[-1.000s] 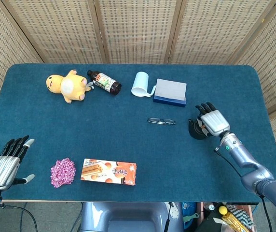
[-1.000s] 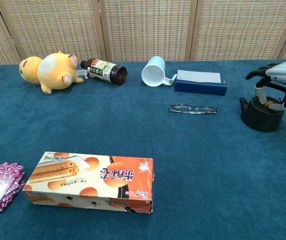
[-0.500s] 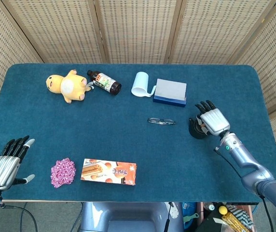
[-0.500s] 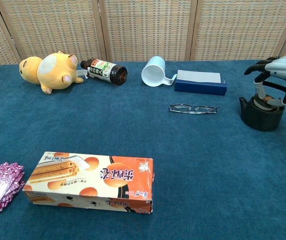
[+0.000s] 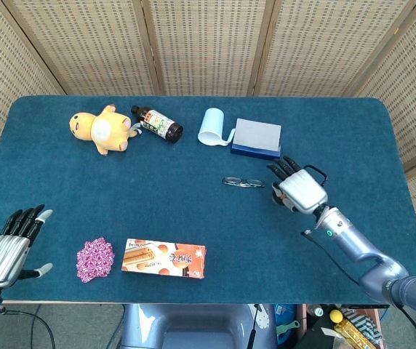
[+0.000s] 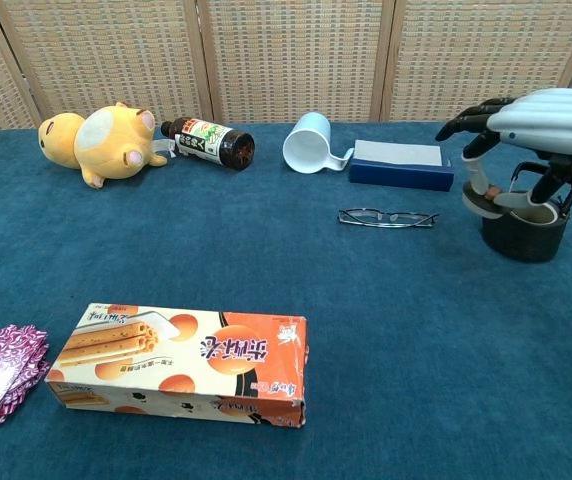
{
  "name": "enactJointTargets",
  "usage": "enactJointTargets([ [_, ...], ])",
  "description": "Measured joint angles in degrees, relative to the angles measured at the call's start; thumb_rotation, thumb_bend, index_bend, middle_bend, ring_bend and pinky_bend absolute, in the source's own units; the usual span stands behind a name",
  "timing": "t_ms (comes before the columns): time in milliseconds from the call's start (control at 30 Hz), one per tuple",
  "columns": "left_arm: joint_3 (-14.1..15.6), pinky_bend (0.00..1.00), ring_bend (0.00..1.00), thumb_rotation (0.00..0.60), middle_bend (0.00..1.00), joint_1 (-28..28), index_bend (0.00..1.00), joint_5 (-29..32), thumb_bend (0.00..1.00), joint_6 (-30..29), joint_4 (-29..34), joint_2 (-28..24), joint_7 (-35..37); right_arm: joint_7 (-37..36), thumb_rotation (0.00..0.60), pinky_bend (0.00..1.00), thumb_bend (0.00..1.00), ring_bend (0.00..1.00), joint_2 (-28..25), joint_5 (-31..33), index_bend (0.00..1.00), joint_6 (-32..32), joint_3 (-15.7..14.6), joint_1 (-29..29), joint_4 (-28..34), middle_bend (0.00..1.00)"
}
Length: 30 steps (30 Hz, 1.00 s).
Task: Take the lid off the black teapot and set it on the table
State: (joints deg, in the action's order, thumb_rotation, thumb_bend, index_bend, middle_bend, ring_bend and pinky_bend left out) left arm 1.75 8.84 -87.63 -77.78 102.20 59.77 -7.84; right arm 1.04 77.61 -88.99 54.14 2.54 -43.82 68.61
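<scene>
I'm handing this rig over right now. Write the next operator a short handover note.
Right hand: palm down above the black teapot, pinching the lid, which is lifted clear of the pot's opening and held toward the glasses.
Left hand: open and idle at the near left table edge, holding nothing.
Done: lid is off the teapot.
Left: lower the lid onto bare blue table, probably between teapot and glasses, then release and withdraw. The teapot stands upright at the right side.
</scene>
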Motion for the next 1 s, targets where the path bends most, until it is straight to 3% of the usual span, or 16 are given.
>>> enactJointTargets([
  [333,0.1,0.0,0.0,0.6,0.0,-0.01,0.0,0.03,0.11,0.2,-0.18,-0.01,0.18,4.55,0.6,0.13,0.54,0.0,4.3,-0.18,0.61,-2.91,-1.3,-0.86,0.29,0.17],
  [400,0.1,0.0,0.0,0.6,0.0,0.02,0.0,0.05,0.11,0.27,-0.2,0.01,0.15,5.1,0.6,0.14,0.53,0.0,5.21,0.01,0.57,-3.29,-1.44,-0.89,-0.45,0.17],
  [500,0.08,0.0,0.0,0.6,0.0,0.04,0.0,0.08,0.11,0.3,-0.26,0.03,0.12,5.57,0.6,0.14,0.35,0.0,5.89,0.0,0.38,-3.89,-1.88,-0.95,-1.08,0.15],
  [600,0.08,0.0,0.0,0.6,0.0,0.1,0.0,0.14,0.11,0.45,-0.29,0.07,0.07,6.37,0.6,0.14,0.15,0.0,6.1,-0.05,0.28,-3.76,-2.03,-0.82,-1.56,0.13],
  [833,0.06,0.0,0.0,0.6,0.0,0.12,0.0,0.23,0.11,0.49,-0.2,0.09,-0.08,7.93,0.6,0.14,0.1,0.0,5.66,0.9,0.27,-0.63,-1.11,0.55,-0.57,0.11],
  [1000,-0.01,0.0,0.0,0.6,0.0,0.19,0.0,0.38,0.11,0.63,-0.16,0.15,-0.35,8.94,0.6,0.12,0.06,0.0,1.95,1.35,0.23,2.13,-0.18,1.86,5.18,0.05],
])
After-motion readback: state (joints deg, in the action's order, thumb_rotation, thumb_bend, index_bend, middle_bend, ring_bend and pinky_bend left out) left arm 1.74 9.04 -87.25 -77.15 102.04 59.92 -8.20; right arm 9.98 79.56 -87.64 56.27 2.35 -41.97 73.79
